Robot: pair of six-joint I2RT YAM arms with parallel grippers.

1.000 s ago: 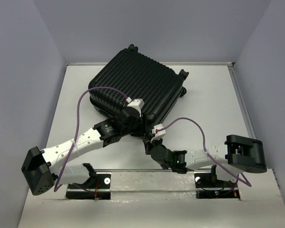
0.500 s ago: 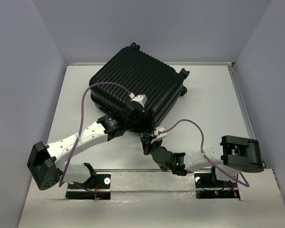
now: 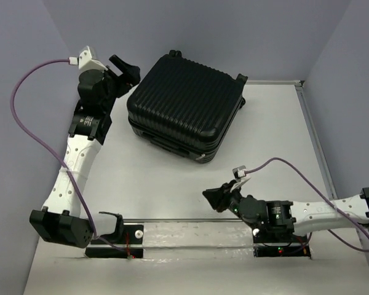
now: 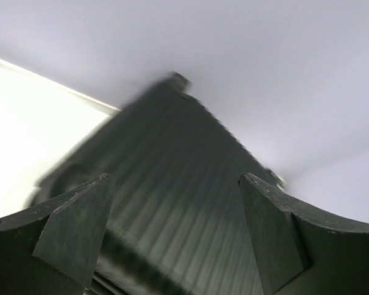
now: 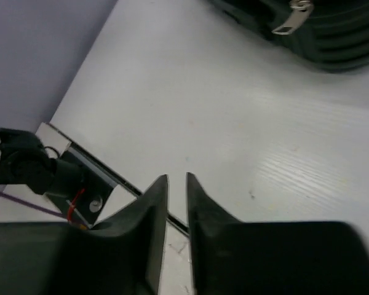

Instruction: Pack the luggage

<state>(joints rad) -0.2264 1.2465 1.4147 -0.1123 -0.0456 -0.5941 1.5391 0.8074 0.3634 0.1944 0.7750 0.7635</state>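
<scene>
1. Luggage: the black ribbed luggage [image 3: 184, 107] lies flat on the white counter [image 3: 141, 178], in the far middle part, turned at an angle to the counter edges. The shell is shut. Two caster wheels show at its far side, one at the far corner [image 3: 174, 55] and one at the right corner [image 3: 241, 78]. A metal zipper pull [image 5: 289, 21] hangs on the near side wall.

2. Left hand: the left hand [image 3: 130, 72] is raised at the far left, just beside the left corner of the luggage and not touching it. The fingers stand wide apart with nothing between them. In the left wrist view the ribbed shell fills the space beyond the two fingertips [image 4: 86, 209]; that view is blurred.

3. Right hand: the right hand [image 3: 208, 195] is low over the counter near the front rail [image 3: 190, 228], well apart from the luggage. Its fingers [image 5: 154, 203] are parted by a narrow slit only and hold nothing. Bare counter lies beneath them
</scene>
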